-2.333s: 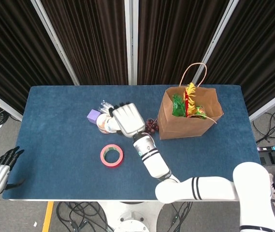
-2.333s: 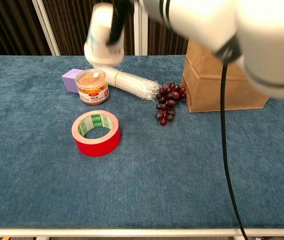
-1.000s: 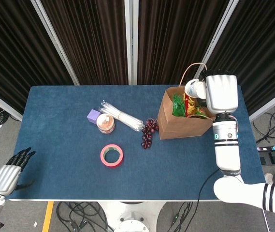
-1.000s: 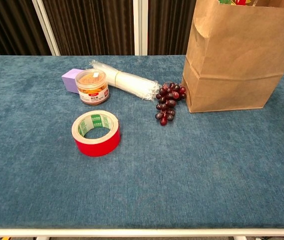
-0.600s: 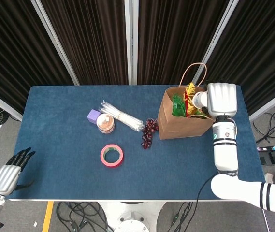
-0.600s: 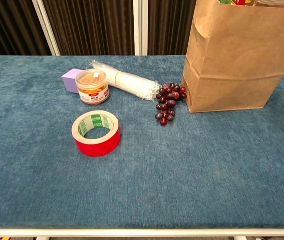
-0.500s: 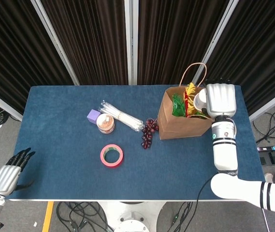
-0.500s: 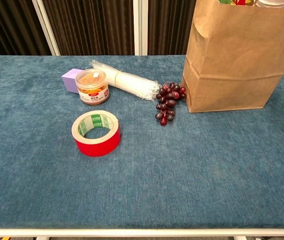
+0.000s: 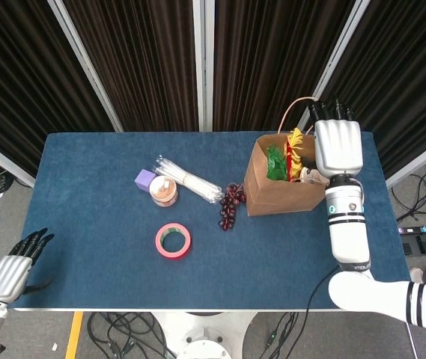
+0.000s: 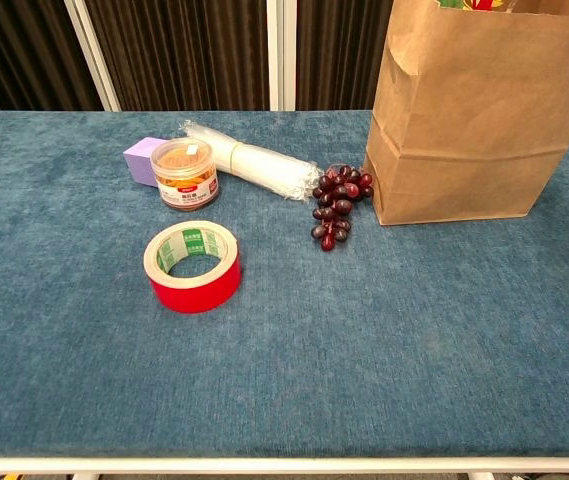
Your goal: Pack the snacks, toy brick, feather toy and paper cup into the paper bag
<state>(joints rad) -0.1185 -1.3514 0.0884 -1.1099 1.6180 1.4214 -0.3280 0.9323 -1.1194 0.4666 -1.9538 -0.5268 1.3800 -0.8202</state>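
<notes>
R hand [image 9: 338, 147] hangs over the paper bag [image 9: 284, 185] w/ fingers spread, holding nothing, paper cup [image 9: 316, 176] and feather toy [image 9: 295, 152] inside bag; L hand [image 9: 14, 265] off bench [image 9: 85, 247] edge, fingers straight and close together, empty; toy brick [image 9: 144, 179] beside snack jar [image 9: 163, 191].

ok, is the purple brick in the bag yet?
No, the purple brick sits on the table beside the snack jar, far from the paper bag.
</notes>
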